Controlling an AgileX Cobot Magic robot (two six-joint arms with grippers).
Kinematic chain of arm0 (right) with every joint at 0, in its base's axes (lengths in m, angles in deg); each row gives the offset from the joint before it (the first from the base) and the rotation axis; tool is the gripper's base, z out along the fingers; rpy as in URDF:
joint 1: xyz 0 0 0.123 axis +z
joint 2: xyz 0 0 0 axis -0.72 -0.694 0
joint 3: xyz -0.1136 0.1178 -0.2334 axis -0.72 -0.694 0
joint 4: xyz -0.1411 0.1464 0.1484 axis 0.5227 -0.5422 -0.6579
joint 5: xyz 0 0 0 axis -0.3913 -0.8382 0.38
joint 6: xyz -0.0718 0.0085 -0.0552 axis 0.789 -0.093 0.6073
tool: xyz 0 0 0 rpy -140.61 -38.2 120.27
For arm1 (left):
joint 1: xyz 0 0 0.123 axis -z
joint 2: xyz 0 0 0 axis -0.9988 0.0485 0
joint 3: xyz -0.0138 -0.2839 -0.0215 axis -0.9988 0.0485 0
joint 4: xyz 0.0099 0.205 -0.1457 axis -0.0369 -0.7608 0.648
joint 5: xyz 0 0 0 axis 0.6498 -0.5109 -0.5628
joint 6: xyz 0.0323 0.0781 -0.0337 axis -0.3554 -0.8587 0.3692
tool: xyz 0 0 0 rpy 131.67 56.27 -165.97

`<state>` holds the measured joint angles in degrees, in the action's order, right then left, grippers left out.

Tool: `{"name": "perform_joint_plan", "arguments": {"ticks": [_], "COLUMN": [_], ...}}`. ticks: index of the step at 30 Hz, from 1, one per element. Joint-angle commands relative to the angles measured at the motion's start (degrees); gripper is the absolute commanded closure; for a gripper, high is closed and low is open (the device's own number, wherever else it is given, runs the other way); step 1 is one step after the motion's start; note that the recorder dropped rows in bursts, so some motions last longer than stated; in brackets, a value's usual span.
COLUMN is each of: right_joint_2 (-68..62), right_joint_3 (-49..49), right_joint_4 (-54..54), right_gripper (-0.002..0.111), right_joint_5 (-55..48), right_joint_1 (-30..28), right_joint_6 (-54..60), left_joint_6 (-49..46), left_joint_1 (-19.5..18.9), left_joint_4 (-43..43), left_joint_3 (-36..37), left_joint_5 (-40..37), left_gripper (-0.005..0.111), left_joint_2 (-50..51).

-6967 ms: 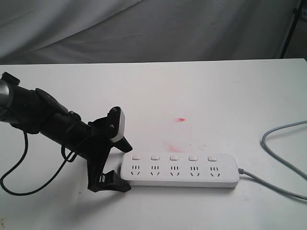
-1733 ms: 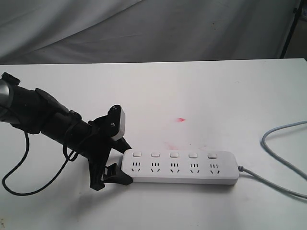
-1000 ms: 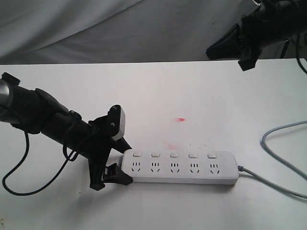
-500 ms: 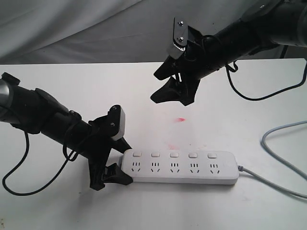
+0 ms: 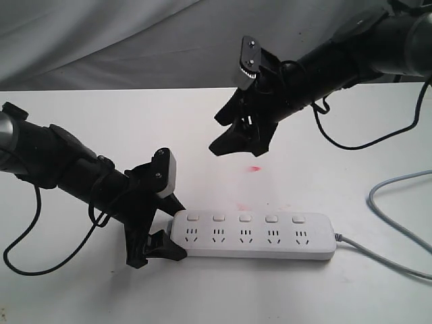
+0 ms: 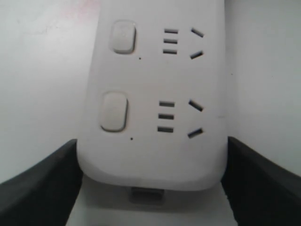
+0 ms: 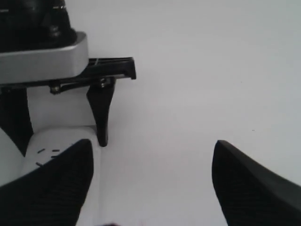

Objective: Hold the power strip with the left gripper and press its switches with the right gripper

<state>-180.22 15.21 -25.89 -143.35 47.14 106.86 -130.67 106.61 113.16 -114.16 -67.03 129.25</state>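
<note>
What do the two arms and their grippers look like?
Both are black two-jaw claws on black arms with loose black cables. The left gripper carries a small white block; the right gripper has a grey-white plate with two screws.

grey cord (image 5: 370,196) cut off at edge, power strip (image 6: 153,94) cropped in left wrist view

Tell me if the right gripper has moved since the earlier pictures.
Yes. The right gripper came in from the exterior view's upper right and now hangs up-left of the red mark, clear of the power strip.
</note>
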Motion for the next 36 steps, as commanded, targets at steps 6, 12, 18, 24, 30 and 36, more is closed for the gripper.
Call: {"name": "perform_joint_plan", "arguments": {"ticks": [6, 12, 18, 24, 30, 36], "right_joint_2": [-6.46, -8.24, -8.24, -8.24, -9.51, -10.07], "right_joint_3": [-2.22, -2.52, -2.52, -2.52, -2.52, -2.52], "right_joint_4": [-9.54, -9.06, -6.26, -5.56, -5.56, -5.83], "right_gripper": [0.042, 0.042, 0.042, 0.042, 0.042, 0.042], "right_joint_5": [-3.58, -1.27, 2.65, 3.46, 3.46, 3.14], "right_joint_1": [0.35, 2.37, 5.1, 5.83, 5.83, 5.83], "right_joint_6": [15.01, 15.55, 13.67, 13.01, 12.66, 12.66], "left_joint_6": [-0.05, -0.05, -0.05, -0.05, -0.05, -0.05], "left_joint_1": [0.2, 0.2, 0.2, 0.2, 0.2, 0.2], "left_joint_4": [0.37, 0.37, 0.37, 0.37, 0.37, 0.37], "left_joint_3": [-0.34, -0.34, -0.34, -0.34, -0.34, -0.34], "left_joint_5": [1.49, 1.49, 1.49, 1.49, 1.49, 1.49], "left_gripper": [0.107, 0.107, 0.107, 0.107, 0.107, 0.107], "left_joint_2": [0.05, 0.05, 0.05, 0.05, 0.05, 0.05]}}
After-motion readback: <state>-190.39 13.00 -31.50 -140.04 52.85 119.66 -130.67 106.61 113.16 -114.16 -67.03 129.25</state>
